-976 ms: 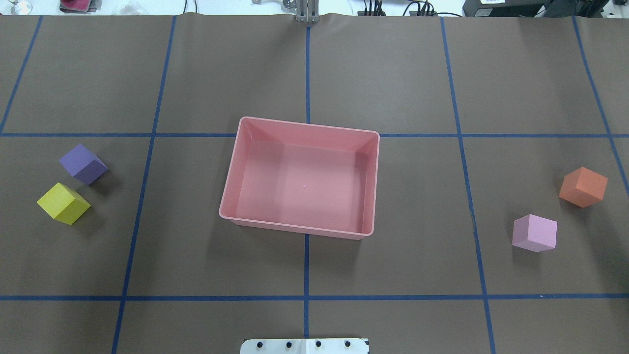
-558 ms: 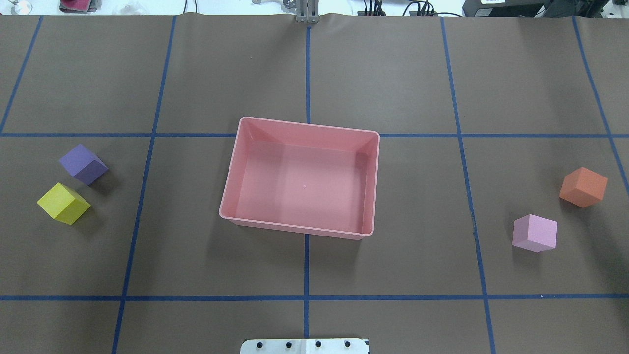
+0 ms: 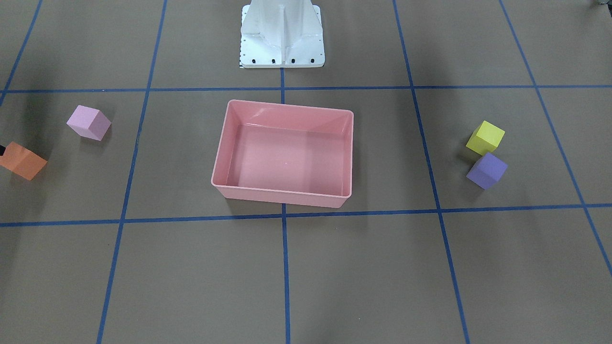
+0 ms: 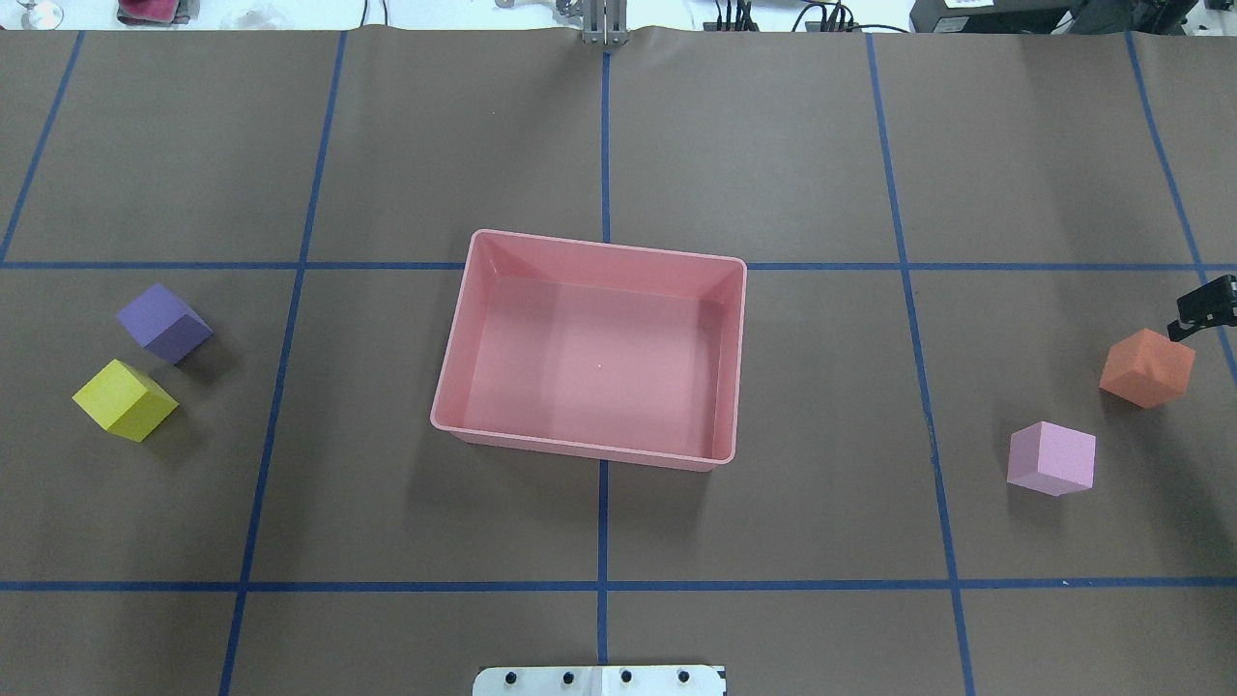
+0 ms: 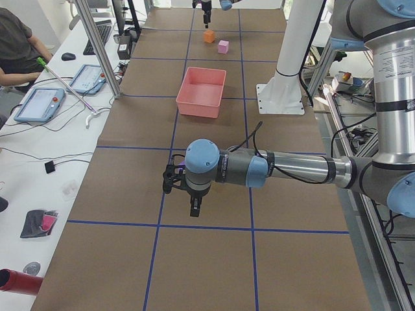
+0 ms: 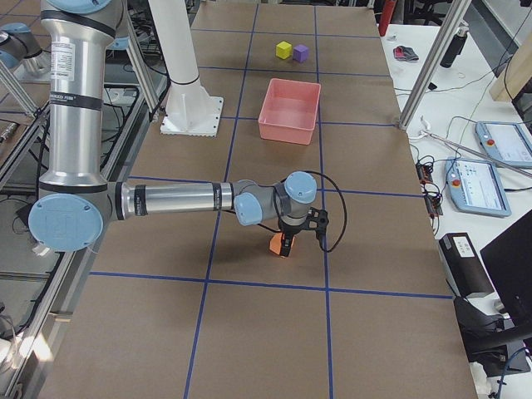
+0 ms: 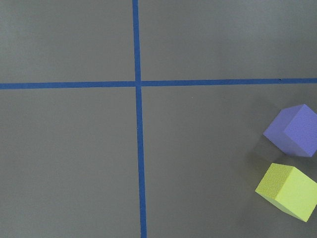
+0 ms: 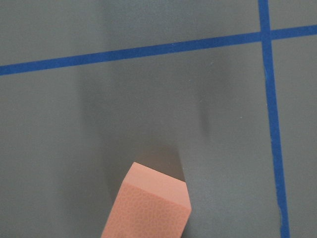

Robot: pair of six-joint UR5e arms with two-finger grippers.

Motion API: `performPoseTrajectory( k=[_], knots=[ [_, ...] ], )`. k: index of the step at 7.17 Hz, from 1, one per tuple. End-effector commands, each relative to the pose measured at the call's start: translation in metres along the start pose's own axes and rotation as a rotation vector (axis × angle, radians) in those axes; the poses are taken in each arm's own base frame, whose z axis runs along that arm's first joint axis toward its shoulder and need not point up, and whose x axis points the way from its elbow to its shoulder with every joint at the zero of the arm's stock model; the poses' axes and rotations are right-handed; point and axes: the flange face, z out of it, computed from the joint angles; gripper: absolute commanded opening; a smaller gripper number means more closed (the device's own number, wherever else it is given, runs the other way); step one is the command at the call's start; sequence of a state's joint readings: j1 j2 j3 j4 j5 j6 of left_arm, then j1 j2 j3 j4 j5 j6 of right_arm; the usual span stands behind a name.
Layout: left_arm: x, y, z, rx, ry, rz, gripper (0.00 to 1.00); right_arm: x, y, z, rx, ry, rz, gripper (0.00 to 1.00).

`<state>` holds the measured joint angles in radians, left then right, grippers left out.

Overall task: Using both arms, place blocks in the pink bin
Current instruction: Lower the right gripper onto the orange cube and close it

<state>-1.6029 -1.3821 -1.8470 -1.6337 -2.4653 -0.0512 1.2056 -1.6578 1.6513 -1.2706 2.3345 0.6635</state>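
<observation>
The pink bin [image 4: 589, 367] sits mid-table, with the purple block [image 4: 164, 324] and the yellow block [image 4: 126, 399] near each other well to its left. The orange block [image 4: 1147, 367] and the light pink block [image 4: 1051, 458] lie well to its right. The right gripper [image 6: 287, 239] hangs close by the orange block and the left gripper [image 5: 194, 208] hovers over the table's [image 4: 773, 145] left end; both are spread open.

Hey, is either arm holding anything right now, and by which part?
Nothing. The right gripper hovers by the orange block, which sits ungripped on the table; the left gripper looks empty.
</observation>
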Motion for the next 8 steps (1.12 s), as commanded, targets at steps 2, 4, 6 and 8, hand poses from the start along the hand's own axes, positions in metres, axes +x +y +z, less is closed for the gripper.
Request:
performPoseTrajectory(
  k=[2,4,6,8],
  knots=[
    [0.0,0.0,0.001,-0.001,0.001,-0.002,0.99,-0.001,0.001,0.032,-0.006,0.005,0.089,0.99],
    [-0.001,0.001,0.001,-0.002,0.001,-0.005,0.99,-0.004,0.004,0.041,-0.024,0.013,0.094,0.99],
    [-0.003,0.001,0.003,-0.006,0.001,-0.008,0.99,-0.015,-0.001,0.05,-0.035,0.017,0.093,0.68],
    [-0.002,0.0,0.003,-0.005,0.003,-0.005,0.99,-0.03,-0.008,0.043,-0.022,0.001,0.119,0.0]
  ],
)
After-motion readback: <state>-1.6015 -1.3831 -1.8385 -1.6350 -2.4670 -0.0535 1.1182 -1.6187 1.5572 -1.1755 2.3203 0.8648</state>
